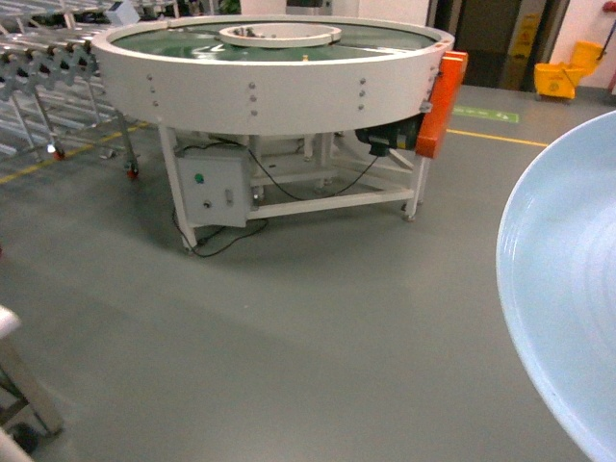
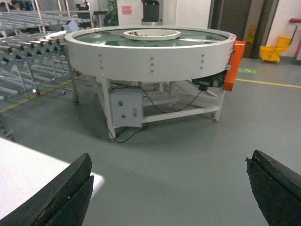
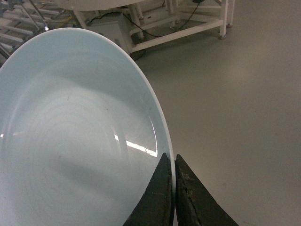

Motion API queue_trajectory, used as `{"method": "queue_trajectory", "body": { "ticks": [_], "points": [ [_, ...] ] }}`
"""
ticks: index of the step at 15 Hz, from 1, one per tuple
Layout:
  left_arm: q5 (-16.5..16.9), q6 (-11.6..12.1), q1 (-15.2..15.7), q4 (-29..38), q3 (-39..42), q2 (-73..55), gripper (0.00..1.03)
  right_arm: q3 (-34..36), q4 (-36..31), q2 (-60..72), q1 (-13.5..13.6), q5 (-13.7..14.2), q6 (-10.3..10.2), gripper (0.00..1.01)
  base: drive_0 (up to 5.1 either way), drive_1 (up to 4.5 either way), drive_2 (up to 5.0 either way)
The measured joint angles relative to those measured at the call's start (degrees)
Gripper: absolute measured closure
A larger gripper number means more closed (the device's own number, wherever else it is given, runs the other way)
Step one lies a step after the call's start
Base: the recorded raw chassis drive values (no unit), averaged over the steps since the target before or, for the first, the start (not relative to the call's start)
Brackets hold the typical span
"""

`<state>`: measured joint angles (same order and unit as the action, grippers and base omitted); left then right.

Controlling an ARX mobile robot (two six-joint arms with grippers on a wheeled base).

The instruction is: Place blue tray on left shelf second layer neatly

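Observation:
The blue tray (image 3: 75,141) is a pale blue round dish held on edge in the air, filling the left of the right wrist view. In the head view the same tray (image 1: 568,308) shows at the right edge. My right gripper (image 3: 173,157) is shut on the tray's rim, one black finger on each side. My left gripper (image 2: 169,162) hangs open above the grey floor, its two black fingers (image 2: 56,197) far apart with nothing between them. The left shelf is out of view.
A big round white turntable (image 1: 279,82) on a white frame stands ahead, with a control box (image 1: 212,188) and an orange guard (image 1: 441,104). Metal roller conveyors (image 1: 43,72) run at the far left. A yellow mop bucket (image 1: 563,72) sits at the back right. A white surface corner (image 2: 28,174) lies beside my left gripper.

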<state>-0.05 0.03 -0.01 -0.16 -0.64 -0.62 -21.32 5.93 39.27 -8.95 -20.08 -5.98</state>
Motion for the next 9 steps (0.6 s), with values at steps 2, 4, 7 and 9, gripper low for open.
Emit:
{"method": "queue_trajectory", "body": {
  "ticks": [2,4,7,9],
  "points": [
    [0.0,0.0,0.0,-0.1,0.0,0.0,0.05,0.0,0.1,0.0,0.0,0.1,0.0,0.99,1.6,0.4,-6.4],
    [0.0,0.0,0.0,0.0,0.0,0.0,0.05,0.0,0.1,0.0,0.0,0.1,0.0,0.99,1.6,0.46,-6.4],
    [0.0,0.0,0.0,0.0,0.0,0.0,0.05,0.0,0.0,0.0,0.0,0.1,0.0,0.99,1.3,0.17,-6.7],
    [-0.1,0.0,0.0,-0.2,0.0,0.0,0.05,0.0,0.1,0.0,0.0,0.2,0.0,0.99,1.5,0.38,-6.5]
  ]
}}
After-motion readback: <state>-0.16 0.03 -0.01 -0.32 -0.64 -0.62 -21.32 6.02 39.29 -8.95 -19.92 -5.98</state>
